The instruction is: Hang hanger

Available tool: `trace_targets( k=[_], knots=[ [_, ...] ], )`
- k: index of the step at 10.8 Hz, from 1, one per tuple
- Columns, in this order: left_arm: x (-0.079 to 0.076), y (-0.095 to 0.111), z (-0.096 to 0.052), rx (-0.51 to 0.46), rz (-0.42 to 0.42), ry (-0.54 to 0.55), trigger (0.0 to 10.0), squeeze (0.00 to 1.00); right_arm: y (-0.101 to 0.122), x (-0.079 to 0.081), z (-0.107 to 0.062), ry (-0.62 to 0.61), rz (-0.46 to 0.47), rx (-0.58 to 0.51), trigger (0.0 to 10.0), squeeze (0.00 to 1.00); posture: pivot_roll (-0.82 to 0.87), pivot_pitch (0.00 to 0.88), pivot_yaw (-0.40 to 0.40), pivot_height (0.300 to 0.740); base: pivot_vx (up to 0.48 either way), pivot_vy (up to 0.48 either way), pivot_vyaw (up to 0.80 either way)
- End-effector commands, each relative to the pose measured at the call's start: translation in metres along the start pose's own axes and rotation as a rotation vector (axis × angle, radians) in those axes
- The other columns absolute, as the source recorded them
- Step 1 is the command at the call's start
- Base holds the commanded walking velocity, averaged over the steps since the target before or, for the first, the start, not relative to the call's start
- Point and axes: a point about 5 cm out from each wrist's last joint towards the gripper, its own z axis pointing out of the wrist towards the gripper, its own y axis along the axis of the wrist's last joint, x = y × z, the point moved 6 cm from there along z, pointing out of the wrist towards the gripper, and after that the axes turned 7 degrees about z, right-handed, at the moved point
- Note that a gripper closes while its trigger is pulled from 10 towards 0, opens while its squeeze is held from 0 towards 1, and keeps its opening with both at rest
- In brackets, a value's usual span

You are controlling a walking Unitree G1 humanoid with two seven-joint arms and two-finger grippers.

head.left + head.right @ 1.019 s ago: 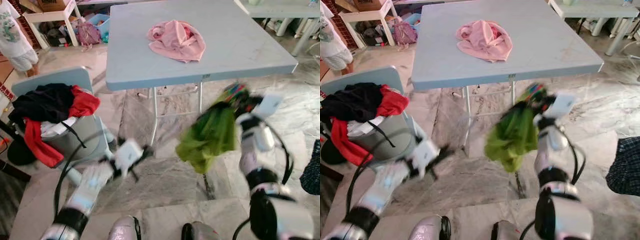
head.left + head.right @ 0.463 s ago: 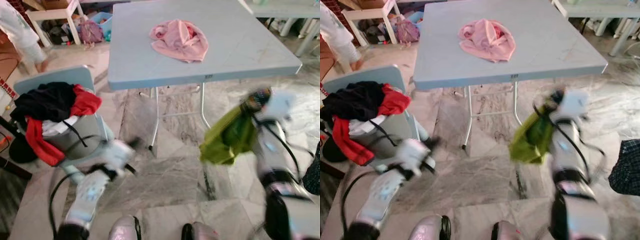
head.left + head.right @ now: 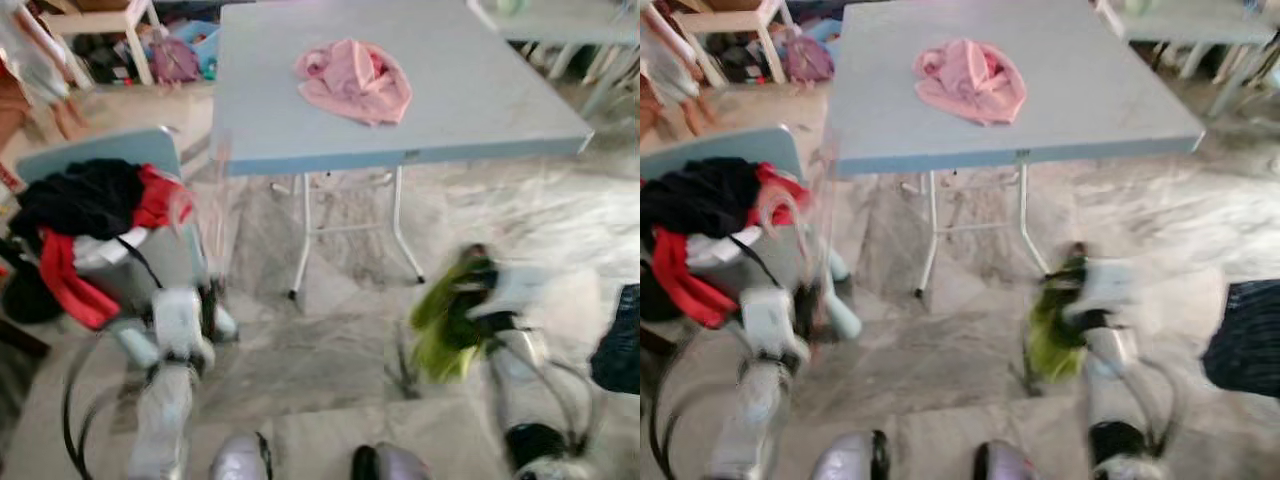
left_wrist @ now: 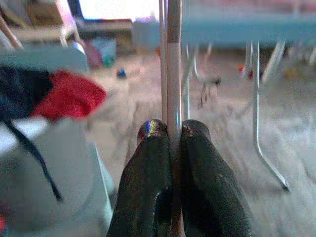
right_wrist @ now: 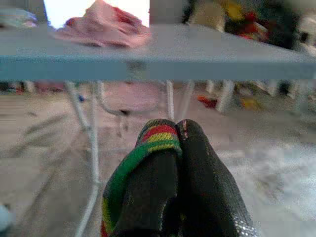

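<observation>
My left hand (image 4: pixel 170 136) is pinched tight on a thin pale hanger (image 4: pixel 171 64), which stands upright beside the chair (image 3: pixel 100 160) heaped with black and red clothes (image 3: pixel 95 205). My right hand (image 5: pixel 173 136) is clamped on a green garment (image 3: pixel 445 320) (its collar striped red, yellow and green), hanging low over the marble floor (image 3: pixel 330 330). Ahead, a pink cloth (image 3: pixel 353 80) lies on the table (image 3: pixel 480 100).

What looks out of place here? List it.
A pink garment lies crumpled on the table, and black and red clothes are heaped over a chair, sleeves dangling.
</observation>
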Motion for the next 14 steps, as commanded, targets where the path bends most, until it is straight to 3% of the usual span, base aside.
trace_targets(
  k=[1, 3, 5, 6, 10, 14],
  knots=[
    [0.015, 0.019, 0.006, -0.046, -0.002, 0.072, 10.0, 0.00, 0.012, 0.013, 0.001, 0.027, -0.003, -0.056, 0.0, 0.00, 0.05, 0.074, -0.029, 0.740, 0.000, 0.000, 0.00],
    [0.009, 0.061, 0.017, -0.161, -0.005, 0.061, 10.0, 0.00, 0.044, 0.025, 0.013, 0.052, 0.029, -0.144, 0.0, 0.00, 0.04, 0.075, -0.020, 0.740, 0.000, 0.000, 0.00],
    [0.003, 0.073, 0.022, -0.180, -0.016, 0.039, 10.0, 0.00, 0.078, 0.027, 0.026, 0.064, 0.035, -0.228, 0.0, 0.00, 0.03, 0.078, -0.019, 0.740, 0.000, 0.000, 0.00],
    [0.002, 0.073, 0.022, -0.171, -0.027, 0.044, 10.0, 0.00, 0.084, 0.027, 0.028, 0.068, 0.037, -0.238, 0.0, 0.00, 0.02, 0.079, -0.021, 0.740, 0.240, 0.000, 0.00],
    [-0.003, 0.075, 0.020, -0.160, -0.044, 0.042, 10.0, 0.00, 0.073, 0.036, 0.023, 0.083, 0.068, -0.186, 0.0, 0.00, 0.03, 0.079, -0.025, 0.740, 0.259, 0.000, 0.00],
    [-0.006, 0.076, 0.021, -0.157, -0.055, 0.043, 10.0, 0.00, 0.074, 0.031, 0.026, 0.091, 0.056, -0.173, 0.0, 0.00, 0.03, 0.076, -0.034, 0.740, 0.308, 0.000, 0.00]
  ],
)
